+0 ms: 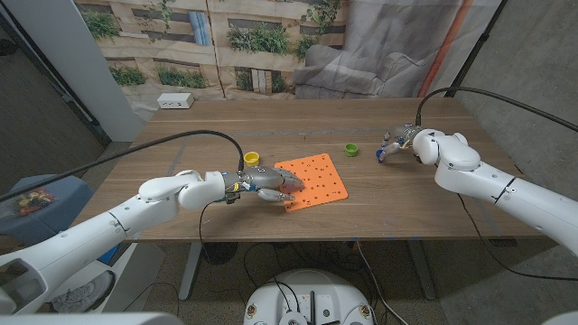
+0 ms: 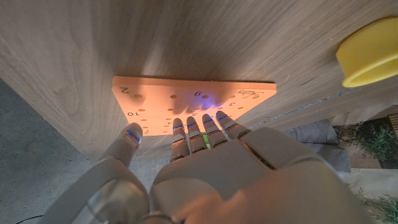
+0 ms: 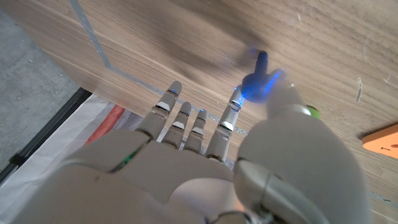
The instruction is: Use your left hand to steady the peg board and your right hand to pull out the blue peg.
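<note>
The orange peg board lies on the wooden table near its front edge, with numbered holes showing in the left wrist view. My left hand presses its fingers onto the board's left edge. My right hand is off to the right of the board, above the table. In the right wrist view it pinches the blue peg between thumb and a finger, clear of the board, while the other fingers stay spread. A corner of the board shows there too.
A yellow cap sits just behind my left hand and also appears in the left wrist view. A green cap lies between the board and my right hand. A white box stands at the table's far left.
</note>
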`<action>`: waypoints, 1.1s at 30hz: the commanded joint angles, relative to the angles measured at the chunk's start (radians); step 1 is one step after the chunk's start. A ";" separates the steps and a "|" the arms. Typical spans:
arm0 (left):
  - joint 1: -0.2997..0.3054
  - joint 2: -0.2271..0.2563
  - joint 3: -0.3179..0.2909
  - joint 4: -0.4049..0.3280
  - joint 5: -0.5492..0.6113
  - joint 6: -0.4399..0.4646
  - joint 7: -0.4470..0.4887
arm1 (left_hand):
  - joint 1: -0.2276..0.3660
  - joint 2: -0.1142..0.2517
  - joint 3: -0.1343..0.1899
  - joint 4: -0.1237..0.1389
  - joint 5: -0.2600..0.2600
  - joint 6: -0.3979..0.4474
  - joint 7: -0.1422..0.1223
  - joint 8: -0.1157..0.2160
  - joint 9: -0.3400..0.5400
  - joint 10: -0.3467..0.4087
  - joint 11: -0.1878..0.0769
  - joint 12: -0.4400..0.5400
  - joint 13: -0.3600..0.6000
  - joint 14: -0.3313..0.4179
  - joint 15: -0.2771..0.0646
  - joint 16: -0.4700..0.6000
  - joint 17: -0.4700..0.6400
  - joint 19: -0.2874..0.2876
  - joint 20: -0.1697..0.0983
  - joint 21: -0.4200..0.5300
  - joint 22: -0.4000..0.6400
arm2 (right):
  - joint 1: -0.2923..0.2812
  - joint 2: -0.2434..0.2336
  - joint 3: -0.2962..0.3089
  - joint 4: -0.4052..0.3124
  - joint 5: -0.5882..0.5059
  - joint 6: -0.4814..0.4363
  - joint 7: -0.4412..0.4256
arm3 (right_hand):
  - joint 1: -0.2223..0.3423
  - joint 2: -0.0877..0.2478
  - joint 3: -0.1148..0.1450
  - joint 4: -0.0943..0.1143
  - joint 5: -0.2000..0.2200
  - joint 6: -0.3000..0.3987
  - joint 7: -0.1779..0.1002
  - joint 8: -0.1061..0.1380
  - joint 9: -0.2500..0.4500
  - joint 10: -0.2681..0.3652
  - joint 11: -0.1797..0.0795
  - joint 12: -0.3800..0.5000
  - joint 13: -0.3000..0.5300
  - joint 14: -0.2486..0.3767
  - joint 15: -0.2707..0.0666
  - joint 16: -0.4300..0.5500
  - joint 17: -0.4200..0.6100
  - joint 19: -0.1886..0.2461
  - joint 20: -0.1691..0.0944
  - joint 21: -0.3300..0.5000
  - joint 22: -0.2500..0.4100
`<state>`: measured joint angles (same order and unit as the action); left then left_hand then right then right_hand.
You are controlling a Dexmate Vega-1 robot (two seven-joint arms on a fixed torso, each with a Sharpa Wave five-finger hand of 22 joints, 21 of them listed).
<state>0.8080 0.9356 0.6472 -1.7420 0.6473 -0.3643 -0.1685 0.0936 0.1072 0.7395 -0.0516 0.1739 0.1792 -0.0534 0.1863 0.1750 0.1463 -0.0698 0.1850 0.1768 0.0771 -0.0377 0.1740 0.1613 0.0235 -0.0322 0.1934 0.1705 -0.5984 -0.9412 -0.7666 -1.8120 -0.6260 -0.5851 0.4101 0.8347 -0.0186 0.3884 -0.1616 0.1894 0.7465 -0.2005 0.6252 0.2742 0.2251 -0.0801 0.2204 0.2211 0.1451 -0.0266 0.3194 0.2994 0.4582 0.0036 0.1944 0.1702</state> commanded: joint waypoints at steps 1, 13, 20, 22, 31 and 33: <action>0.002 -0.006 -0.002 -0.004 0.008 0.021 0.021 | 0.010 0.076 0.001 -0.002 -0.003 0.008 0.001 0.004 0.001 0.010 -0.003 0.006 0.000 0.010 -0.083 0.005 0.005 0.004 -0.161 0.003 0.002 | 0.028 0.029 -0.027 0.033 -0.022 0.025 0.023 | -0.002 -0.012 -0.005 0.001 -0.003 0.008 -0.020 -0.007 0.001 0.000 0.007 -0.001 0.003 0.006 0.008 0.005 0.004 0.004 0.010 0.001 0.001; 0.001 -0.009 -0.001 -0.003 0.017 0.041 0.040 | 0.012 0.077 0.000 -0.002 -0.003 0.010 0.002 0.004 0.001 0.013 0.000 0.006 0.000 0.011 -0.084 0.005 0.005 0.005 -0.161 0.002 0.002 | 0.024 0.043 -0.023 0.040 -0.011 0.027 0.012 | -0.025 -0.027 -0.019 0.008 -0.005 -0.027 -0.019 -0.024 -0.003 -0.009 0.021 -0.005 0.003 0.004 0.015 0.002 0.005 0.002 0.016 0.000 0.001; -0.002 -0.010 0.001 0.001 0.015 0.045 0.044 | 0.013 0.078 0.000 -0.001 -0.003 0.011 0.003 0.003 0.001 0.014 0.001 0.006 0.000 0.012 -0.083 0.005 0.006 0.006 -0.161 0.002 0.002 | 0.023 0.045 -0.017 0.047 0.015 0.043 0.003 | -0.051 -0.039 -0.033 0.013 -0.007 -0.097 -0.017 -0.054 -0.009 -0.035 0.028 -0.013 0.005 -0.004 0.024 -0.004 0.008 -0.006 0.026 -0.003 0.002; -0.003 -0.011 0.002 0.003 0.014 0.047 0.045 | 0.013 0.079 0.000 -0.001 -0.003 0.011 0.003 0.003 0.001 0.014 0.001 0.006 0.000 0.011 -0.083 0.005 0.006 0.006 -0.161 0.002 0.002 | 0.024 0.047 -0.017 0.048 0.017 0.037 0.003 | -0.062 -0.042 -0.038 0.015 -0.007 -0.131 -0.018 -0.068 -0.012 -0.055 0.032 -0.019 0.005 -0.013 0.033 -0.009 0.009 -0.010 0.029 -0.003 0.002; -0.003 -0.014 0.005 0.006 0.014 0.057 0.052 | 0.015 0.081 0.001 0.001 -0.002 0.012 0.004 0.003 0.001 0.017 0.001 0.007 0.000 0.012 -0.082 0.005 0.006 0.007 -0.159 0.002 0.002 | 0.038 0.052 -0.023 0.062 0.033 0.045 0.011 | -0.090 -0.054 -0.052 0.018 -0.009 -0.202 -0.017 -0.097 -0.017 -0.089 0.047 -0.024 0.007 -0.034 0.047 -0.021 0.011 -0.037 0.046 -0.010 0.002; -0.003 -0.014 0.005 0.006 0.015 0.060 0.055 | 0.015 0.081 0.001 0.001 -0.002 0.012 0.005 0.003 0.001 0.016 0.001 0.007 0.000 0.013 -0.083 0.005 0.006 0.007 -0.159 0.002 0.002 | 0.038 0.051 -0.020 0.065 0.045 0.052 0.010 | -0.100 -0.055 -0.056 0.020 -0.009 -0.235 -0.017 -0.112 -0.021 -0.103 0.053 -0.025 0.008 -0.047 0.059 -0.028 0.012 -0.055 0.056 -0.013 0.001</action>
<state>0.8062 0.9241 0.6497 -1.7396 0.6609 -0.3176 -0.1241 0.0975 0.1112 0.7397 -0.0513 0.1739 0.1825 -0.0500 0.1863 0.1747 0.1534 -0.0698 0.1850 0.1768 0.0806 -0.0341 0.1739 0.1654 0.0233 -0.0321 0.1934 0.1705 -0.5714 -0.8951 -0.7862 -1.7616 -0.6078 -0.5457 0.4162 0.7450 -0.0788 0.3391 -0.1420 0.1811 0.5343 -0.2170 0.5236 0.2552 0.1351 -0.0304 0.1969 0.2260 0.1074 0.0219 0.2959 0.3091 0.4203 0.0556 0.1866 0.1699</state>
